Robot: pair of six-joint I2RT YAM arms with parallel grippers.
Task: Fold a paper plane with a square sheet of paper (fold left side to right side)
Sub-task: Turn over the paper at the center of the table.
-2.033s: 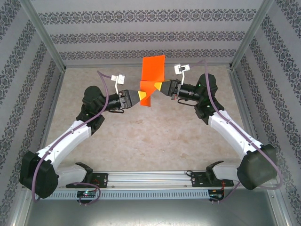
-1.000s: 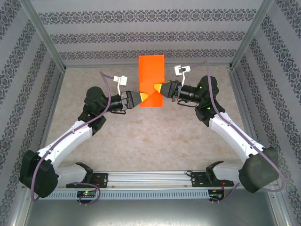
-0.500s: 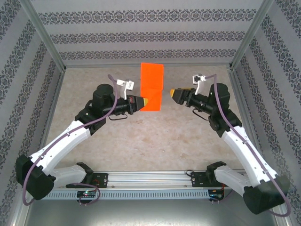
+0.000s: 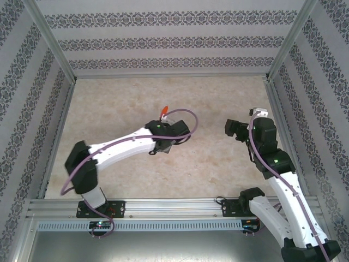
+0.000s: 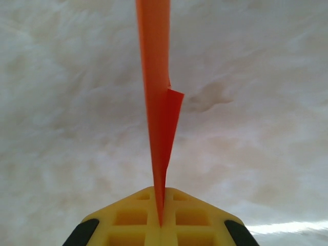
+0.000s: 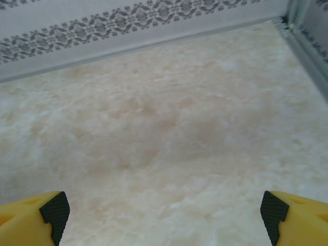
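Note:
The orange sheet of paper (image 5: 159, 102) is folded and seen edge-on in the left wrist view, as a thin blade with a small flap on its right. My left gripper (image 5: 160, 207) is shut on its near edge, above the marbled table. In the top view the left arm reaches over the table's middle, and just a sliver of the orange paper (image 4: 163, 110) peeks out beside its wrist. My right gripper (image 6: 164, 218) stands wide open with nothing between its fingers. In the top view the right gripper (image 4: 229, 128) sits at mid right, well apart from the paper.
The marbled table (image 4: 218, 98) is walled by patterned panels with metal posts; the back wall (image 6: 128, 20) shows ahead in the right wrist view. A metal rail (image 4: 174, 210) with the arm bases runs along the near edge.
The right gripper let go of the paper, opened wide and drew back to the right. The left arm swung toward the table's middle with the paper, which now hides under its wrist.

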